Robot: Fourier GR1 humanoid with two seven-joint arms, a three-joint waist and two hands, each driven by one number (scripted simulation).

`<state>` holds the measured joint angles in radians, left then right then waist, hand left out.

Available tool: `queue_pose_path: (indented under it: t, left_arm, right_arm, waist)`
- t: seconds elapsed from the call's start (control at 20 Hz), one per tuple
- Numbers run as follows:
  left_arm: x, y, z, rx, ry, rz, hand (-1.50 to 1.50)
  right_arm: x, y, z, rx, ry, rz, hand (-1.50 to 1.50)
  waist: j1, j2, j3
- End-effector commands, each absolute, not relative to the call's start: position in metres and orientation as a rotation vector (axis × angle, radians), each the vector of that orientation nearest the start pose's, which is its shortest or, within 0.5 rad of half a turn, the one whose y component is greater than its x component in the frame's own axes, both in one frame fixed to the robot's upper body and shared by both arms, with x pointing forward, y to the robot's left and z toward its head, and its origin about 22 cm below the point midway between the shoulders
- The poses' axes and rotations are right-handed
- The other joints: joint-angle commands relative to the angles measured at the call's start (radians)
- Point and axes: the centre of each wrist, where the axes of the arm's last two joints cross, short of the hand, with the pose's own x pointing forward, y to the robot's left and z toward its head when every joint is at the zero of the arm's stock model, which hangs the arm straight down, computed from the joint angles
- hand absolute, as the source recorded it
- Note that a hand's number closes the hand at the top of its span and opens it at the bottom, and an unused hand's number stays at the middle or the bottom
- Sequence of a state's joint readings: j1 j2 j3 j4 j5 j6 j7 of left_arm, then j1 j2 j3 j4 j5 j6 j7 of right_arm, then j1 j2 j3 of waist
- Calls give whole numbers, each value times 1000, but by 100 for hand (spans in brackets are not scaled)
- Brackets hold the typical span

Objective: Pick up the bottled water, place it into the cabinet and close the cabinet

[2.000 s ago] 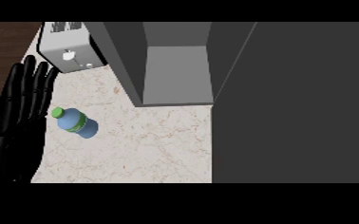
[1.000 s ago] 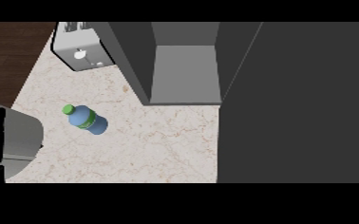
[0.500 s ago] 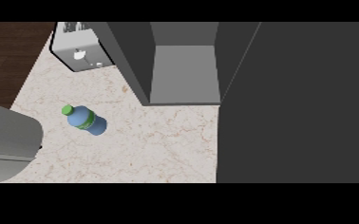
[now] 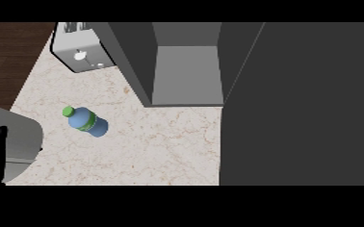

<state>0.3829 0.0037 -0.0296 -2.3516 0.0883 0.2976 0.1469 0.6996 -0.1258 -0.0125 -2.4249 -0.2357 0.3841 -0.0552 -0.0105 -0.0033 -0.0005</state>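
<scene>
Bottled water (image 4: 86, 122) stands on the counter (image 4: 156, 144) just right of your left forearm (image 4: 18, 146), green cap toward the far left. No hand shows, so you cannot tell whether either is spread or curled. Farther right, the cabinet (image 4: 186, 72) is open.

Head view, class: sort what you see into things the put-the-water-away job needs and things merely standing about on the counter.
Needed for the job:
- blue plastic water bottle with green cap, on the counter
- dark grey cabinet with open compartment
- its open dark grey door

Just standing about:
- silver toaster, at the counter's far left
- pale marbled counter top
</scene>
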Motion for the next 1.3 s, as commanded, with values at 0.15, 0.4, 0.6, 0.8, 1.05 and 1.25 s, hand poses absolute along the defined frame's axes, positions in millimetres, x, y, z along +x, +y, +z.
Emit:
queue_pose_path:
  t: [0.15, 0.4, 0.6, 0.8, 1.05, 1.25]
  left_arm:
    - [151, 263, 87, 215, -1770, 493, -150]
    - [155, 270, 63, 217, -1744, 531, -150]
    - [169, 276, 26, 242, -1697, 499, -150]
    - [161, 293, -7, 230, -1644, 493, -150]
    - [192, 292, -30, 230, -1609, 488, -150]
    - [200, 308, -46, 223, -1611, 507, -150]
  right_arm:
    - [48, -261, 140, 217, -1900, 182, -150]
    - [38, -256, 150, 215, -1894, 185, -150]
    - [36, -266, 149, 224, -1899, 184, -150]
    - [37, -265, 140, 212, -1899, 174, -150]
    - [21, -270, 149, 232, -1872, 215, -150]
    - [22, -272, 145, 220, -1878, 205, -150]
  waist:
    - [-4, 0, -1]
    - [-3, 0, -1]
    - [-5, 3, -1]
    - [2, 3, -1]
    - [-15, 2, -1]
    - [-6, 3, -1]
